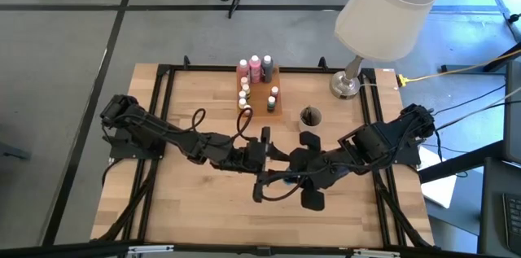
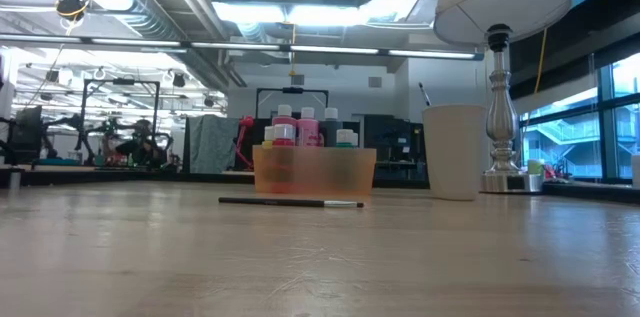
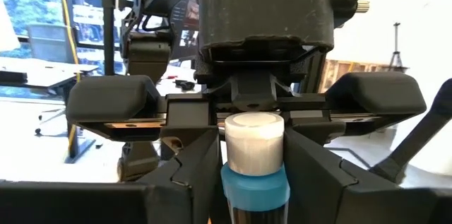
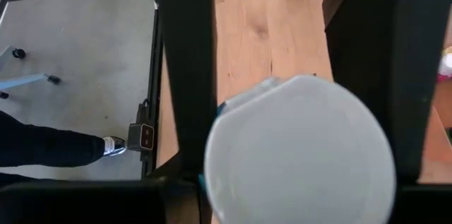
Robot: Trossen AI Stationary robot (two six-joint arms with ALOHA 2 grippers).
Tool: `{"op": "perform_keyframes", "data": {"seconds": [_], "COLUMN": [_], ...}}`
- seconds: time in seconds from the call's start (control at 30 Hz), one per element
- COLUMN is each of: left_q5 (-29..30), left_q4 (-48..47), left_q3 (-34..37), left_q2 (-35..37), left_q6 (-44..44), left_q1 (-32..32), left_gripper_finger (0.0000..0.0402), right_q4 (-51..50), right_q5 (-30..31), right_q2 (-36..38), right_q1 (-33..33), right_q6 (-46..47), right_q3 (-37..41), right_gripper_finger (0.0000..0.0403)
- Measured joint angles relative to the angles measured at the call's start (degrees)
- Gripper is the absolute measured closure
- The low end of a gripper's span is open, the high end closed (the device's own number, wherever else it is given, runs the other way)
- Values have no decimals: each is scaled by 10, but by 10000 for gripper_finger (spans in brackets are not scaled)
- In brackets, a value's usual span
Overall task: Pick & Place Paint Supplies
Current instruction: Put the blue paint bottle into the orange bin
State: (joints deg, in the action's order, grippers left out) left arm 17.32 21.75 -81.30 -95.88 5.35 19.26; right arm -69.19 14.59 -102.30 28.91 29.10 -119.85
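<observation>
A paint bottle [image 3: 254, 160] with a white cap and a blue collar is held high over the middle of the table, where my two grippers meet. My right gripper [image 1: 299, 168] is shut on it. My left gripper [image 1: 273, 163] faces it from the table's left, level and open, its fingers on either side of the bottle. Neither gripper shows in the low view. Several other paint bottles stand in the orange tray [image 1: 262, 94] at the far middle of the table. One dark paintbrush [image 2: 290, 201] lies flat on the table in front of the tray [image 2: 313, 172]. My right gripper pinches the bottle between its two fingers [image 3: 194, 174], on the body below the blue collar [image 3: 254, 194]. The fingers slant down from the table's right side. The bottle stands upright, its white cap [image 4: 300, 153] up, lifted clear of the table.
A small round cup [image 1: 311, 115] stands to the right of the tray. A lamp [image 1: 383, 10] with a metal foot [image 1: 345, 85] stands at the far right corner. Black frame rails [image 1: 163, 128] run along the table's edges. A person's leg and shoe [image 4: 106, 146] show on the floor beside the table.
</observation>
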Motion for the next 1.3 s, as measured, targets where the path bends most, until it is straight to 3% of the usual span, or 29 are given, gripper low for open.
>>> {"op": "perform_keyframes", "data": {"seconds": [0.33,0.63,0.8,0.97,1.07,1.3], "left_q5": [-24,-14,-2,3,38,39], "left_q4": [3,4,4,4,4,10], "left_q3": [0,0,0,0,0,0], "left_q2": [-3,-3,-3,-3,-4,-9], "left_q6": [14,16,16,16,15,11], "left_q1": [-4,-4,-4,-6,-6,-8], "left_gripper_finger": [273,210,199,203,209,228], "right_q4": [-2,-7,-9,-14,-25,-37], "right_q5": [-7,-4,-17,-17,-13,-16], "right_q2": [0,0,2,2,2,2], "right_q1": [-4,-8,-17,-19,-21,-21], "right_q6": [-7,-13,-26,-45,-49,-52], "right_q3": [1,1,1,1,1,1], "right_gripper_finger": [288,288,288,288,288,288]}}
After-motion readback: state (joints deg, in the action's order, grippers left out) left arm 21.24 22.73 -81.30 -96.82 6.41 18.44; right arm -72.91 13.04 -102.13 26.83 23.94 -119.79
